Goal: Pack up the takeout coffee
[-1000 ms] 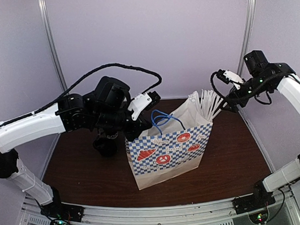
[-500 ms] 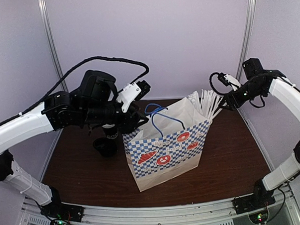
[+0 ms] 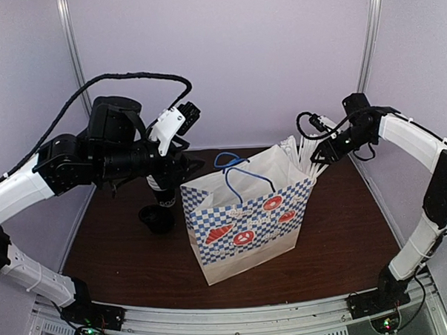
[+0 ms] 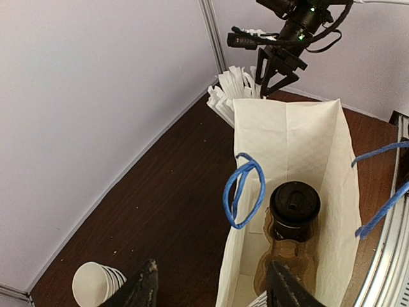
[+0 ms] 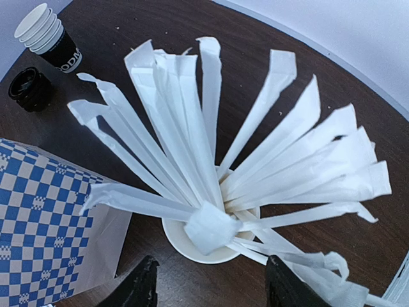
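Observation:
The takeout coffee (image 4: 294,208), a small black cup with a black lid, stands upright at the bottom of the checkered paper bag (image 3: 244,226), in a brown cup holder. In the top view the bag hides it. My left gripper (image 4: 214,291) hangs open and empty above the bag's left rim (image 4: 243,256), well over the cup; the top view shows this gripper (image 3: 185,166) up and left of the bag. My right gripper (image 5: 214,288) is open, just above a white cup of paper-wrapped sticks (image 5: 211,246) behind the bag's right end, holding nothing.
A stack of lidless black cups (image 3: 160,194) with white insides stands left of the bag, and black lids (image 3: 157,218) lie in front of it. The bag's blue handles (image 3: 235,174) stick up. The wrapped sticks (image 3: 308,153) fan out widely. Walls close off the back and both sides.
My left gripper has opened and pulled up and to the left, away from the bag's mouth. My right arm has moved left and down toward the white sticks, its jaws narrowing.

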Robot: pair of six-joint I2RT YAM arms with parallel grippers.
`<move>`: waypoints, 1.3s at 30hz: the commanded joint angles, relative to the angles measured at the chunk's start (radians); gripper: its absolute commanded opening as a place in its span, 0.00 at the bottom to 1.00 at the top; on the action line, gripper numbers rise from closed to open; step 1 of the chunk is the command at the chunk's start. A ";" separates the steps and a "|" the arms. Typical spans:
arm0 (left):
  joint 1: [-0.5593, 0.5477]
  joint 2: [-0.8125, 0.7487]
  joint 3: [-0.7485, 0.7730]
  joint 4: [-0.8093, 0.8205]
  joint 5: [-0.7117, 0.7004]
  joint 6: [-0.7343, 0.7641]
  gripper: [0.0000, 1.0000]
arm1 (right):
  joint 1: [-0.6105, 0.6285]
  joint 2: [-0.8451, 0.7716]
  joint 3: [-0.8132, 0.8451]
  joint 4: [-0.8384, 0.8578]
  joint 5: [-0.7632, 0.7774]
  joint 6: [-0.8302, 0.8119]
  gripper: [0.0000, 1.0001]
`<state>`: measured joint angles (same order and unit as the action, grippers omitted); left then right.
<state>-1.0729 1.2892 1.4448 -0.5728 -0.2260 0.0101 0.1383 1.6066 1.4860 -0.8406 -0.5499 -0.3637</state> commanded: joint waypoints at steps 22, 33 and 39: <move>0.006 -0.031 -0.032 0.017 -0.040 -0.036 0.60 | 0.037 -0.012 0.099 0.001 -0.025 0.002 0.03; 0.005 -0.045 -0.031 0.008 -0.057 -0.024 0.60 | 0.037 -0.172 0.244 -0.103 0.037 -0.011 0.06; 0.007 -0.054 -0.032 -0.007 -0.092 -0.021 0.60 | 0.037 -0.286 0.340 -0.126 0.004 -0.017 0.08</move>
<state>-1.0729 1.2610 1.4185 -0.5873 -0.2794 -0.0166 0.1688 1.4017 1.7691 -0.9367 -0.5346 -0.3710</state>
